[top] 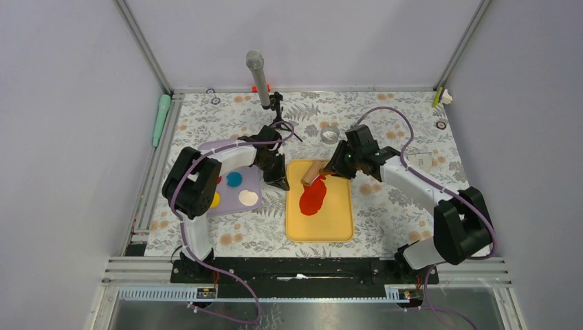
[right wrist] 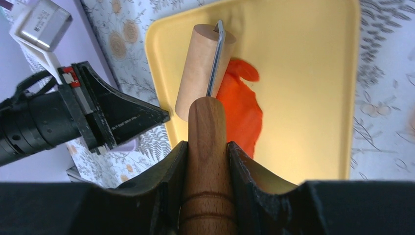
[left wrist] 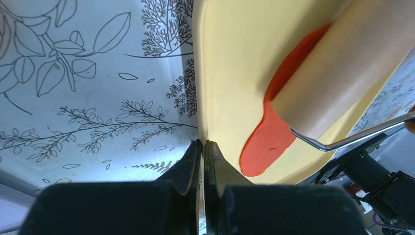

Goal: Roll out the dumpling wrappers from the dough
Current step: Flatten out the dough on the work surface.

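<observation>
Our right claw [right wrist: 207,147] grips the roller [right wrist: 198,68]; the dough [right wrist: 242,115] runs lengthwise from it toward us; our left claw [left wrist: 202,143] is pinched shut.

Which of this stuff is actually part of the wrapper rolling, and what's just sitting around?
In use: red dough, rolling pin, yellow board, right claw gripping the pin's handle, left claw shut at the board's edge.

Lying about: purple tray with blue disc, yellow disc, cream disc; metal ring; microphone; green tool.
</observation>
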Robot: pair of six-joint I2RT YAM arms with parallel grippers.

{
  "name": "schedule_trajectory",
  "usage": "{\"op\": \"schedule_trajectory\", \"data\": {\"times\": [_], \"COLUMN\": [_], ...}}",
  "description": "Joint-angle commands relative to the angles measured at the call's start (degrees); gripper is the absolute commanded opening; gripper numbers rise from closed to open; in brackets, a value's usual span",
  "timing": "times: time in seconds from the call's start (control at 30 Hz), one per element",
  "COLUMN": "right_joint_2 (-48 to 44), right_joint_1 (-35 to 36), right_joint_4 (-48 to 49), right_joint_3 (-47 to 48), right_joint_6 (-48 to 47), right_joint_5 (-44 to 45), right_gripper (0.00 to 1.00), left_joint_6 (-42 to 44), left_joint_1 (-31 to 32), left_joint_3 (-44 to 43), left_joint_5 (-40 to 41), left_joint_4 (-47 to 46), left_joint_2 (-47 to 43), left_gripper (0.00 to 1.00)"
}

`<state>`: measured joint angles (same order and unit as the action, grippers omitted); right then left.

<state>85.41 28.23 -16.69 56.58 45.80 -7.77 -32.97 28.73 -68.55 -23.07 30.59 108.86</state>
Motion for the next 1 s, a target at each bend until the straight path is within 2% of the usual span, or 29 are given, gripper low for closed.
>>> {"op": "schedule_trajectory", "data": {"times": [0.0, 0.37, 0.7, 0.97], "right_joint_2": [-3.29, -6.6, 2.71, 5.72], "right_joint_1": [0.58, 0.62, 1.97, 4.02], "right_joint_4": [-12.45, -16.07, -10.79, -10.27], "right_joint_3": [-4.42, -5.82, -0.84, 1.4], "right_joint_6": [-4.14, -5.01, -4.18, -4.25], "right_joint_5": [6.28, 6.14, 3.59, 3.06], "right_gripper": [0.0, 0.0, 0.0, 0.0], "left_joint_6": [-1.14, -1.47, -0.76, -0.75], "left_joint_1": [-0.32, -0.43, -0.34, -0.34], "left_joint_3": [-0.87, -0.35, -0.82, -0.67], "left_joint_5": [1.29, 0.68, -0.78, -0.33], "left_joint_4": [-0.88, -1.8, -1.8, -1.67], "left_joint_2": [-1.06, -1.05, -0.78, -1.14], "left_gripper": [0.0, 0.0, 0.0, 0.0]}}
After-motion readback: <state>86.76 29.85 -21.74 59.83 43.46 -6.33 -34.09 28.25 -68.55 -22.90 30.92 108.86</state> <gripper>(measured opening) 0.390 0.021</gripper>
